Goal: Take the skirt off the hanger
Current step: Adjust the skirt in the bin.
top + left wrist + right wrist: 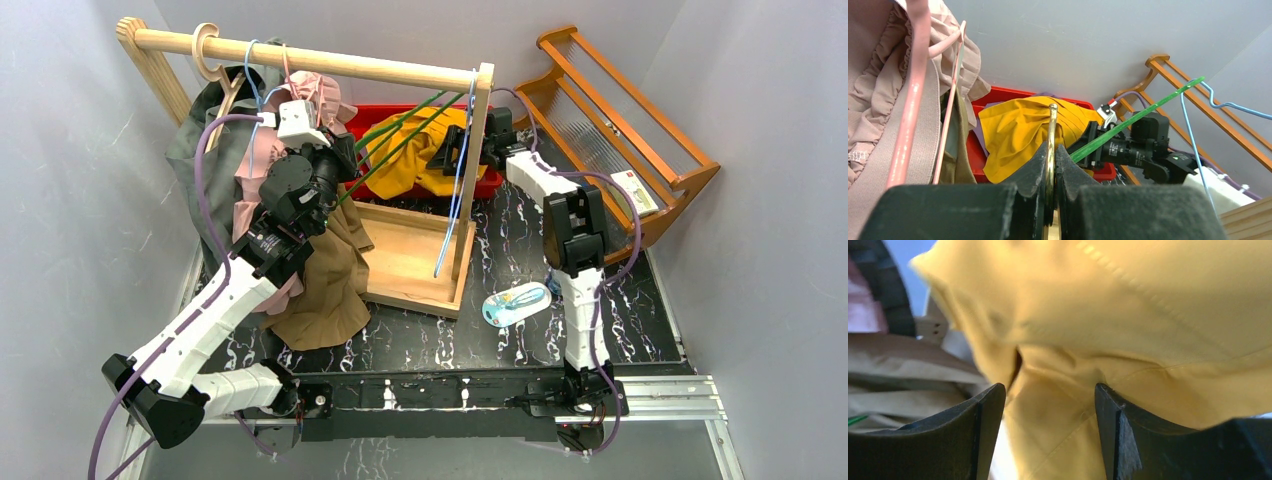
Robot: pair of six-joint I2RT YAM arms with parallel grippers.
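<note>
While it is viewed from above, the yellow skirt point(415, 160) is found in the red bin point(372, 113), behind the wooden rack point(330, 60). It seems to be off the green hanger point(400, 135), whose long axis runs slantwise from the rack's right post down to the left claw point(345, 152). The right claw point(448, 152) is placed just at the skirt's right side and is the nearer one. The table point(500, 260) is dark and marbled, and grey walls are close around.

From the left wrist, the claw is shown clamped on a thin metal hook point(1052, 125), with the skirt ahead of it.

From the right wrist, the fingers point(983, 425) are held wide, and yellow cloth is seen between them, not yet pinched.
</note>
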